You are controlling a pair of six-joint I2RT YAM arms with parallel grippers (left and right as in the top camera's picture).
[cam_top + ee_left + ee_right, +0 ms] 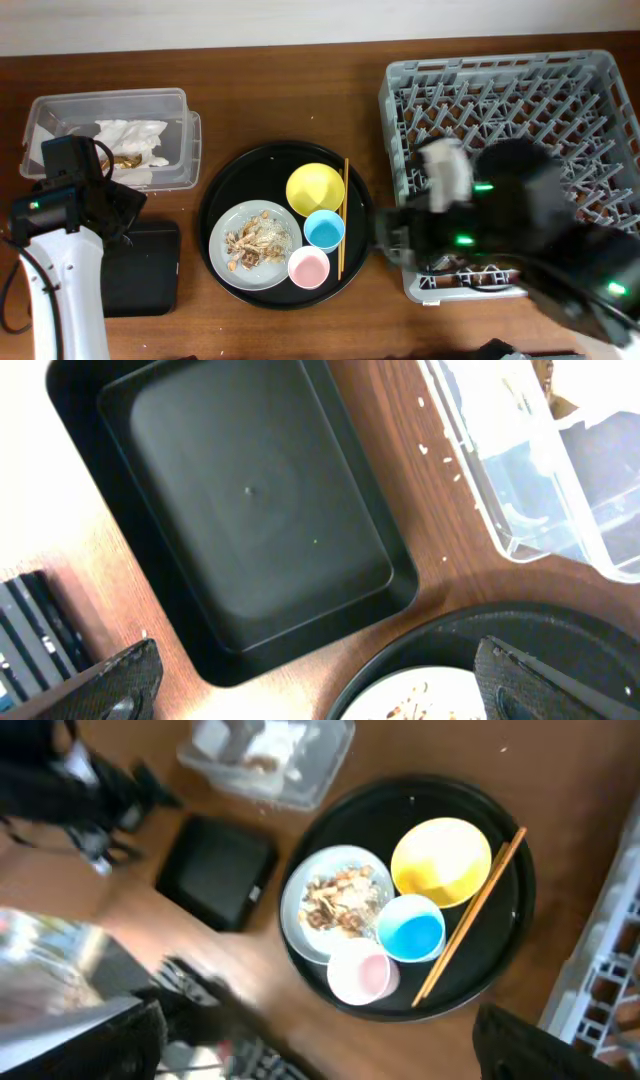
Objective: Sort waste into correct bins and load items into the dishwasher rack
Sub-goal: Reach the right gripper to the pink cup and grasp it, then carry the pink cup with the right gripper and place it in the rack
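Under the right end effector's (315,1045) blurred arm, the rack (510,100) is half hidden. Ahead of that end effector, spread wide and holding nothing, lies the round tray (500,955). Below the left end effector (335,685), also spread and holding nothing, the box (540,530) is cut off and so is the bin (250,500). On the tray: plate (292,915) with scraps (340,898), bowl (441,862), blue cup (412,932), pink cup (360,970), chopsticks (468,915).

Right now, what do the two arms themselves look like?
The left arm has a white lower link, black upper housings, a green light and a thin black cable. The right arm, blurred, is mostly black with a white section and green lights. End effector fingers look dark grey.
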